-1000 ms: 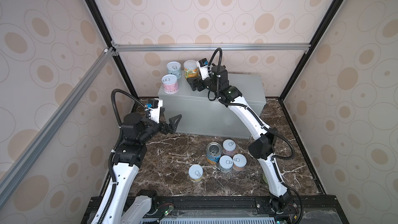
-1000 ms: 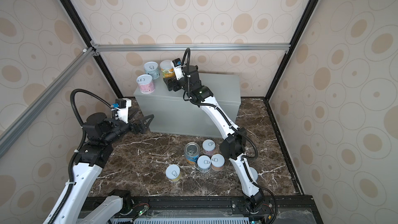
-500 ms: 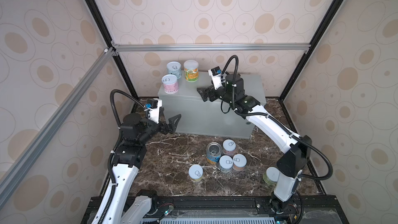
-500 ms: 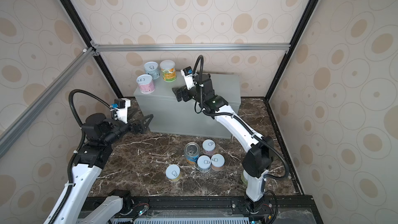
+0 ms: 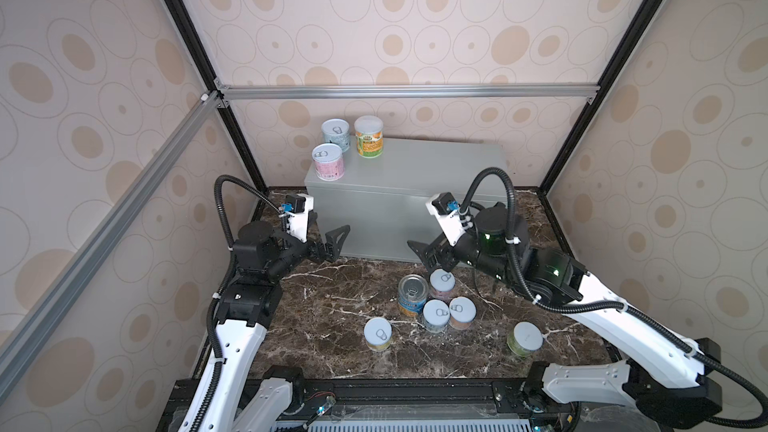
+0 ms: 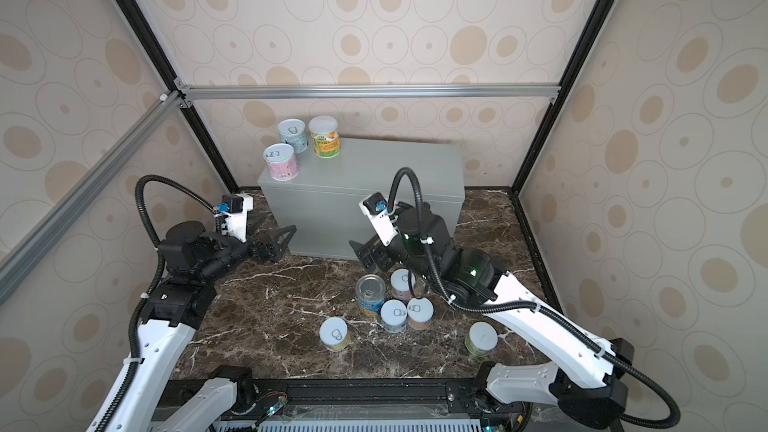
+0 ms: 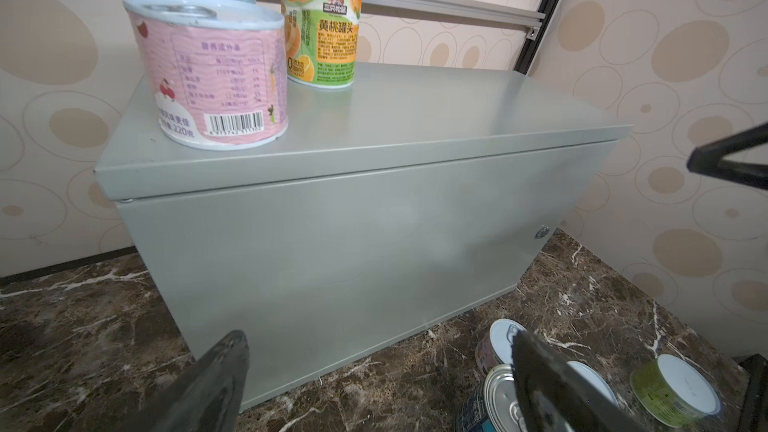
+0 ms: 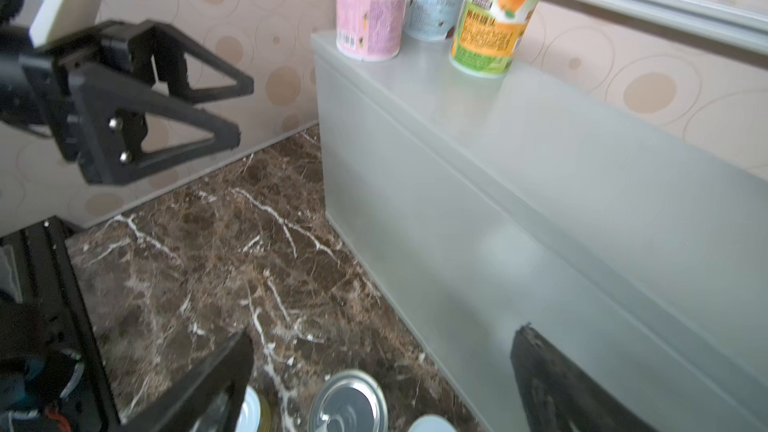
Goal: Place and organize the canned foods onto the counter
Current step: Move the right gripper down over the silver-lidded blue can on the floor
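Observation:
Three cans stand at the left end of the grey counter (image 5: 415, 176): pink (image 5: 328, 162), pale blue (image 5: 336, 135) and orange-green (image 5: 369, 137). Several more cans sit on the marble floor: a taller blue can (image 5: 412, 296) with short cans (image 5: 436, 315) around it, a yellow one (image 5: 377, 333) and a green one (image 5: 524, 339). My right gripper (image 5: 428, 257) hangs open and empty just above the blue can (image 8: 349, 401), in front of the counter. My left gripper (image 5: 328, 238) is open and empty by the counter's left front corner (image 7: 120, 201).
Patterned walls close in the left, back and right. An aluminium rail (image 5: 395, 91) crosses the back wall above the counter. Marble floor (image 5: 332, 297) with several cans on it lies between the two arms. The counter's right part (image 6: 415, 168) carries nothing.
My right arm has drawn back from the orange-green can on the counter and come down over the floor cans, jaws wide. The left arm has hardly moved.

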